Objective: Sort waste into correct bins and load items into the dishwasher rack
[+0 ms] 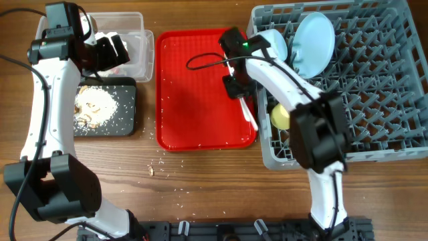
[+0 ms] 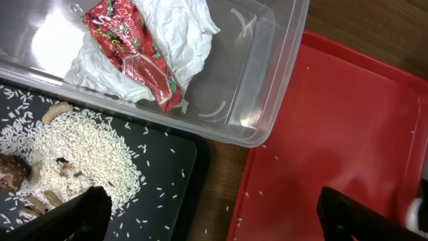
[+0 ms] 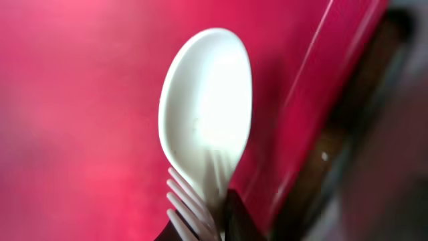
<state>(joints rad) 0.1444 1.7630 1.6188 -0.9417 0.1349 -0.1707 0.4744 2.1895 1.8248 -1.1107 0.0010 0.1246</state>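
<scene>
My right gripper [image 1: 235, 88] hangs over the right side of the red tray [image 1: 194, 114]. It is shut on a white plastic spoon [image 3: 207, 107] and a white plastic fork [image 3: 186, 199], held together; the cutlery also shows in the overhead view [image 1: 249, 115]. My left gripper [image 1: 112, 48] is open wide and empty [image 2: 214, 204], above the clear bin. The clear bin [image 2: 267, 87] holds a red wrapper [image 2: 134, 47] and a crumpled white napkin [image 2: 180, 27].
The black tray [image 1: 127, 114] at the left carries spilled rice [image 1: 97, 104] and food scraps. The grey dishwasher rack [image 1: 388, 100] at the right holds a light blue plate [image 1: 314, 43], a bowl [image 1: 271, 43] and a yellow item [image 1: 281, 117]. Rice grains lie scattered on the table.
</scene>
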